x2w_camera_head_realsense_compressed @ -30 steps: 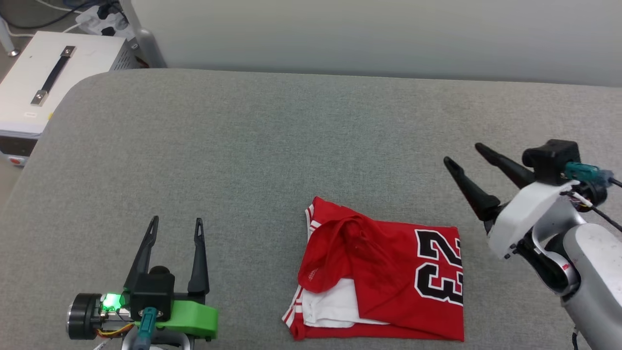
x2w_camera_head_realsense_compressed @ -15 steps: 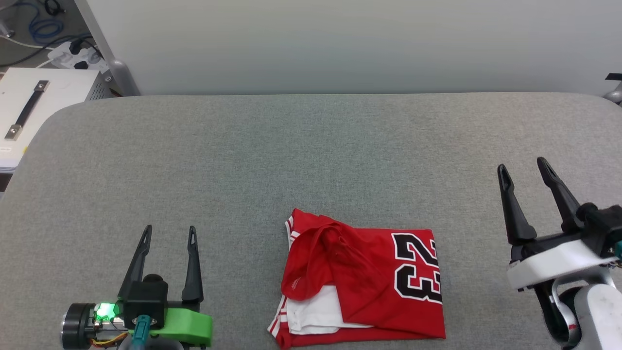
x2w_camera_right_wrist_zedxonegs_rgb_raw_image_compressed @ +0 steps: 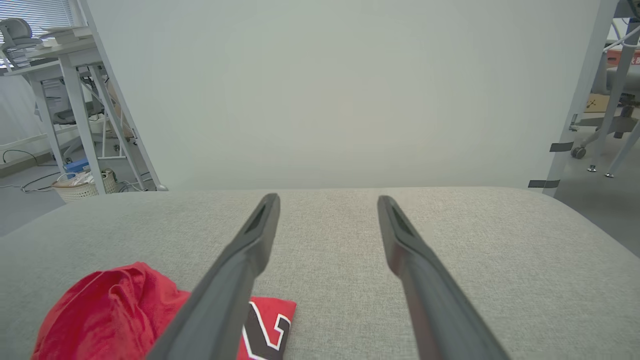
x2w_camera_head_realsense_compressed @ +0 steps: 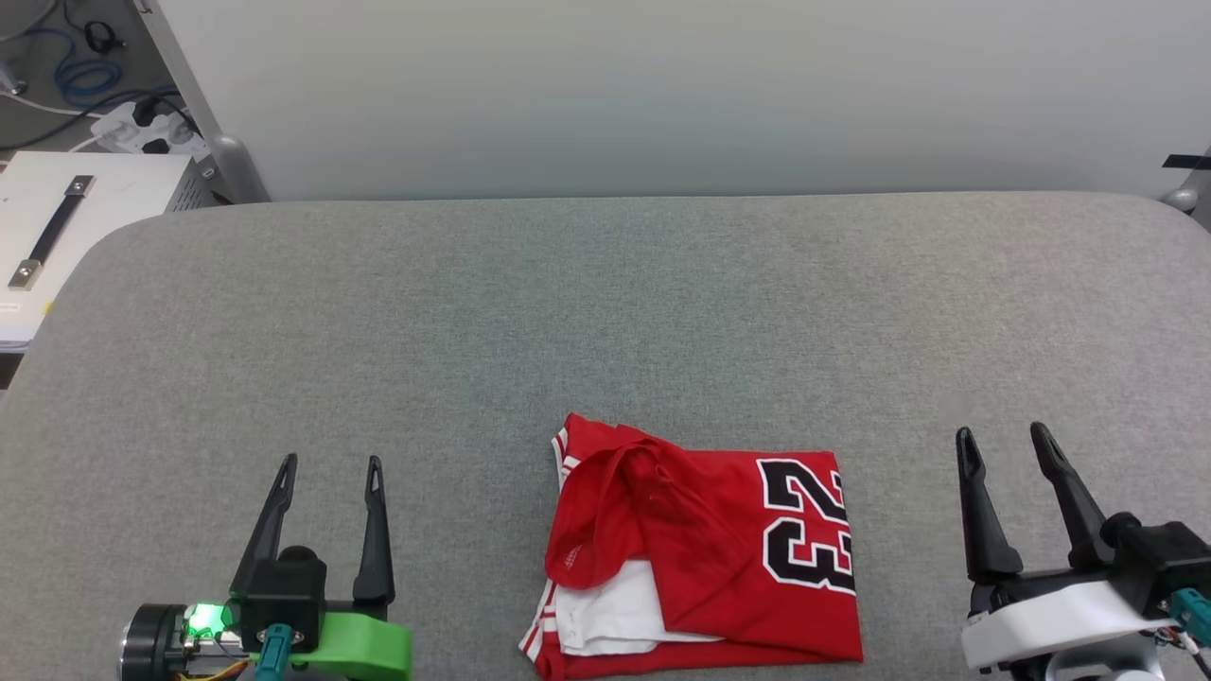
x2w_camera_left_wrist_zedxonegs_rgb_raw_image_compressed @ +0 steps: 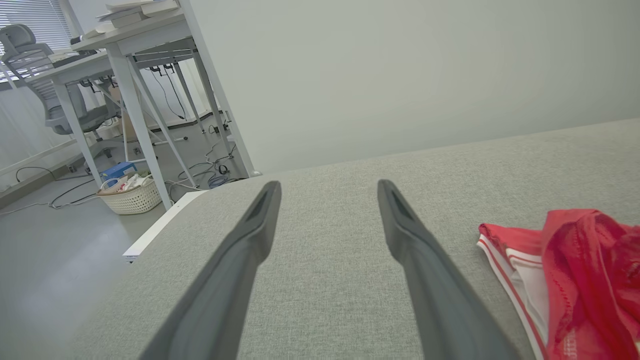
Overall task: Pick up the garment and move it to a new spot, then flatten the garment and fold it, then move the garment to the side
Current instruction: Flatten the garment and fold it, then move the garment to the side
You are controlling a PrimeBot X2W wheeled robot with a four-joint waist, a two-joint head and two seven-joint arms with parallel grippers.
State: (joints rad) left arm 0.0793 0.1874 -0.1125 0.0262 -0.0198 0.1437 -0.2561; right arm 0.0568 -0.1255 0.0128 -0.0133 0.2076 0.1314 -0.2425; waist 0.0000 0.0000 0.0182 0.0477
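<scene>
The garment [x2w_camera_head_realsense_compressed: 705, 553] lies folded on the grey table near its front edge, a red jersey with a black "23" on its right half and a white sleeve showing at the lower left. Its bunched red edge shows in the left wrist view [x2w_camera_left_wrist_zedxonegs_rgb_raw_image_compressed: 575, 280] and in the right wrist view [x2w_camera_right_wrist_zedxonegs_rgb_raw_image_compressed: 115, 312]. My left gripper [x2w_camera_head_realsense_compressed: 331, 465] rests open at the lower left, well apart from the garment. At the lower right my right gripper [x2w_camera_head_realsense_compressed: 1001, 437] stands open, a little way from the jersey's right edge. Nothing sits between either pair of fingers.
The grey padded table [x2w_camera_head_realsense_compressed: 605, 312] spreads wide behind and beside the garment, ending at a pale wall. A white box with a black handle [x2w_camera_head_realsense_compressed: 57, 227] and cables sit on the floor past the table's left corner. Desks and a basket [x2w_camera_left_wrist_zedxonegs_rgb_raw_image_compressed: 132, 197] stand further left.
My right gripper has moved from mid-right to the lower right and turned its fingers upright. The camera has shifted, so the garment sits lower and more to the left in view. My left gripper holds still.
</scene>
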